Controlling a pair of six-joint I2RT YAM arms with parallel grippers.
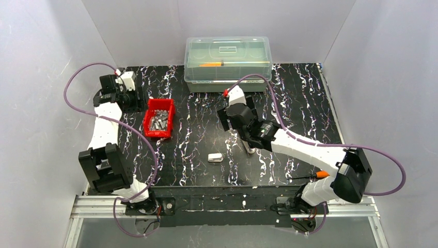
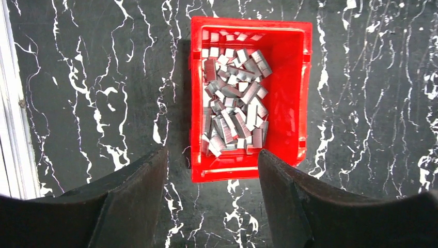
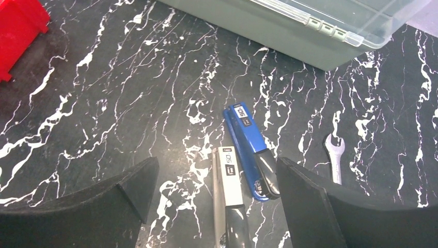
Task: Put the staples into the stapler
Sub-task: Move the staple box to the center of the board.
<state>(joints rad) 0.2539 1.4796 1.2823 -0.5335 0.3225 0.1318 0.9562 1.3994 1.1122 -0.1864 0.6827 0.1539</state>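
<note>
The staples [image 2: 233, 98] are a heap of small silvery strips in a red bin [image 2: 289, 103], which stands at the left of the table [image 1: 159, 105]. My left gripper [image 2: 212, 157] hovers open just short of the bin's near wall, with nothing between its fingers. In the right wrist view two staplers lie side by side on the black marble top: a blue stapler [image 3: 250, 147] and a grey-white stapler [image 3: 229, 188]. My right gripper [image 3: 217, 168] is open above them, its fingers either side of both and touching neither. In the top view the right arm [image 1: 235, 116] partly hides the staplers.
A clear lidded plastic box [image 1: 227, 59] stands at the back of the table. A small silver wrench [image 3: 334, 155] lies right of the blue stapler. A small silvery-white object [image 1: 215, 157] rests near the front centre. White walls enclose the table on three sides.
</note>
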